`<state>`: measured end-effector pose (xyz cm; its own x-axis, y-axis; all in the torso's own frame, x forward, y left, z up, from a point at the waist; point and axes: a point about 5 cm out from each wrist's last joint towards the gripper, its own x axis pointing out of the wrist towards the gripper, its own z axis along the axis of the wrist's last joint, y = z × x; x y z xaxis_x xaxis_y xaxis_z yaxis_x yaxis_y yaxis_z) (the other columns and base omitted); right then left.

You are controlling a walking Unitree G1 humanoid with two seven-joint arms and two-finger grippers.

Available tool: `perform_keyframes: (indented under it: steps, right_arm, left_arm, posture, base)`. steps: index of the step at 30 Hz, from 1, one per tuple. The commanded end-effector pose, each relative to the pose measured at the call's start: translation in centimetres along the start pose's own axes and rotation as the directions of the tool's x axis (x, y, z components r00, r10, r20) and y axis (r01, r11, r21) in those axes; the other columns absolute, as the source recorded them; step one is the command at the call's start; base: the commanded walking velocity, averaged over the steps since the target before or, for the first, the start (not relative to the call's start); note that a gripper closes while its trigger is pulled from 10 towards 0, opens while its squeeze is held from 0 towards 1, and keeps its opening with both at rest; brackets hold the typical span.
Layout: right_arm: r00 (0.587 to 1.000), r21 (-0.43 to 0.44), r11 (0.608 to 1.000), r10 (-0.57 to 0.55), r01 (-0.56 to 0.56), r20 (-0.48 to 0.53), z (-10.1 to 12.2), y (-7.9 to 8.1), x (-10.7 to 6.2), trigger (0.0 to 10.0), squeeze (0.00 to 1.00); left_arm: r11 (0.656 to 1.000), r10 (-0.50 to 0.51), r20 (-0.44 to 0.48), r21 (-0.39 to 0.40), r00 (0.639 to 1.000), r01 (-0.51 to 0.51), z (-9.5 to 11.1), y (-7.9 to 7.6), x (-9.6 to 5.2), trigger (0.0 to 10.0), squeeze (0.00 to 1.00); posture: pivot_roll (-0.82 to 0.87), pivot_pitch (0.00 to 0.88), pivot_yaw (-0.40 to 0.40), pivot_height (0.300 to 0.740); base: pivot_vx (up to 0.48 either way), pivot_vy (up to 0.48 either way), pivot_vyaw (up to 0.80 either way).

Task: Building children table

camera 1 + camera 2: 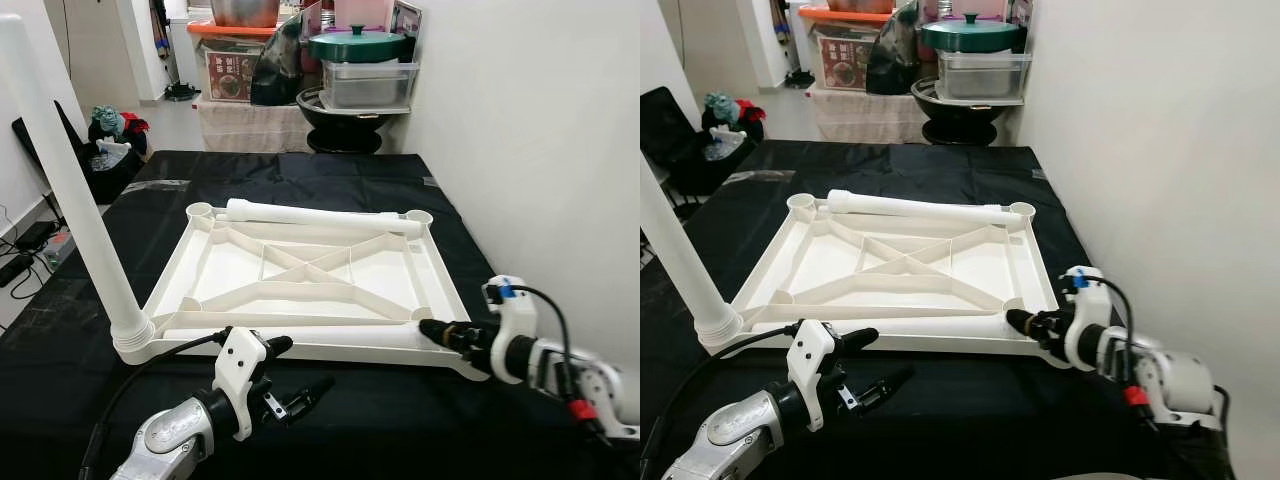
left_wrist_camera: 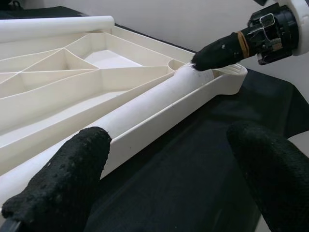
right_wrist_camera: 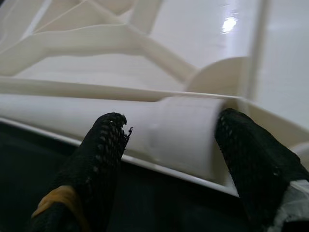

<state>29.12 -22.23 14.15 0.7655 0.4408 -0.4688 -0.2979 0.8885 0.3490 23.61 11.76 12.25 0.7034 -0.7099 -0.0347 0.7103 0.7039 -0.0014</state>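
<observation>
one leg [image 1: 70,190] already stands in the near left socket of the upturned tabletop [image 1: 300,280], which lies ribs-up mid-counter [image 1: 380,420] so its corner sockets face up. a second leg [image 2: 145,104] lies along its near rim and a third [image 1: 320,215] along the far rim. the right gripper [image 3: 169,130], fingers spread astride that near leg's end at the near right corner, looks set to lift it; the left gripper [image 2: 169,179] hovers wide open and empty by the near edge.

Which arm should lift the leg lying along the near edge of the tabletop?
Right. The right gripper already straddles the leg's end at the corner; the left gripper hangs open over the black cloth.
</observation>
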Motion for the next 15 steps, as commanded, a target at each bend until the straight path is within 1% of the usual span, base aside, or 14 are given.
perform_keyframes:
  steps: [1,7,8,9,13,14,15]
  right_arm:
    - [0.999,-0.023,0.999,0.035,-0.035,-0.001,0.36,0.99,0.13,10.0,0.0]
    - [0.999,-0.033,0.999,0.035,-0.036,-0.029,-0.13,0.91,-0.1,10.0,0.0]
    - [0.999,-0.028,0.999,0.027,-0.028,-0.035,-0.3,0.69,-0.19,10.0,0.0]
    - [0.999,-0.005,1.0,0.028,-0.029,-0.032,-0.43,0.55,-0.17,10.0,0.0]
    - [0.999,0.002,0.999,0.036,-0.036,-0.028,-0.45,0.65,-0.06,10.0,0.0]
    - [0.998,0.008,0.999,0.053,-0.053,-0.033,-0.62,0.9,0.31,10.0,0.0]
    - [0.998,0.008,0.999,0.053,-0.053,-0.033,-0.62,0.9,0.31,10.0,0.0]
  left_arm:
    - [1.0,-0.004,-0.014,-0.015,1.0,0.004,-0.31,-0.11,0.11,10.0,0.0]
    - [1.0,-0.004,-0.013,-0.02,1.0,0.004,-0.33,-0.21,0.13,10.0,0.0]
    - [1.0,-0.004,-0.012,-0.022,1.0,0.004,-0.34,-0.23,0.14,10.0,0.0]
    - [1.0,-0.002,-0.011,-0.026,1.0,0.002,-0.38,-0.23,0.16,10.0,0.0]
    - [1.0,-0.002,-0.011,-0.028,1.0,0.001,-0.4,-0.23,0.18,10.0,0.0]
    - [1.0,-0.002,-0.012,-0.029,1.0,0.002,-0.45,-0.25,0.23,10.0,0.0]
    - [1.0,-0.002,-0.012,-0.029,1.0,0.002,-0.45,-0.25,0.23,10.0,0.0]
  posture:
    - [0.08,0.0,-0.066,0.74]
    - [0.08,0.0,-0.07,0.74]
    - [0.08,0.0,-0.071,0.74]
    - [0.08,0.0,-0.071,0.74]
    - [0.08,0.0,-0.07,0.74]
    - [0.08,0.0,-0.072,0.74]
    - [0.08,0.0,-0.072,0.74]
  base:
    - [0.0,0.0,0.0]
    - [0.0,0.0,0.0]
    - [0.0,0.0,0.0]
    - [0.0,0.0,0.0]
    - [0.0,0.0,0.0]
    - [0.0,0.0,0.0]
    - [0.0,0.0,0.0]
